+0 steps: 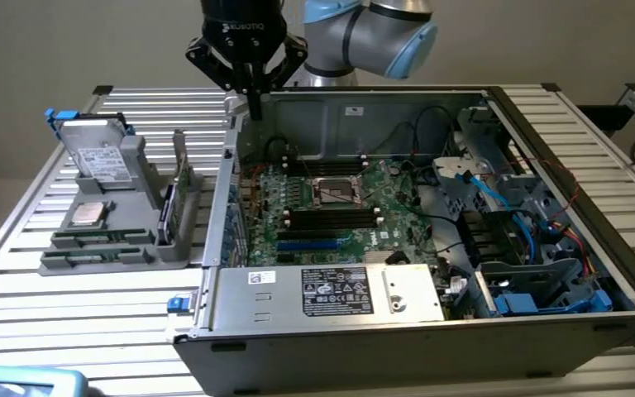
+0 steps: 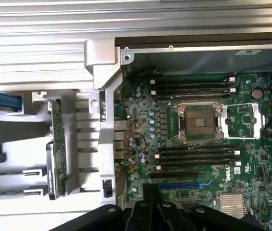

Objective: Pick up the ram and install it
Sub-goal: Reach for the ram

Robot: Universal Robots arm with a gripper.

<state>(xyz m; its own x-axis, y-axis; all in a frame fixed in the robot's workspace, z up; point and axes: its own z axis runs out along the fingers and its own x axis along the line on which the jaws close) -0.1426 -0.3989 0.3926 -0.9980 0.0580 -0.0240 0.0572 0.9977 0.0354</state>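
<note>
Tabletop of pale metal slats (image 1: 31, 273) carries everything, and a plain grey wall stands behind it. The grooves probably serve to fix the equipment at a known place, so the arm can find each thing.

On it sits the open computer case (image 1: 582, 248) with its side panel off and the opening upward. I judge it lies this way so that the arm can come down straight onto the motherboard (image 1: 395, 186). Its long black memory slots (image 1: 329, 217) run on both sides of the processor socket, and as far as I can see, no stick stands in them.

At the exterior view's left of the case, just beside its wall, is a grey parts holder (image 1: 113, 265). It keeps the components apart from each other. The thin boards stand on their edge, I think so that their upper edge is free for a pinch from above.

The ram (image 1: 166, 217) seems to be the two long, low green sticks at the near end of this holder, next to a taller green card (image 1: 189, 175). The wrist view shows the ram (image 2: 58, 168) from above as two thin lines, so it is not yet picked up.

The gripper (image 1: 257, 107) hangs above the far corner of the case, near the holder. Its fingers are pressed together and hold nothing. In the wrist view the gripper (image 2: 151, 190) points over the board's edge.
</note>
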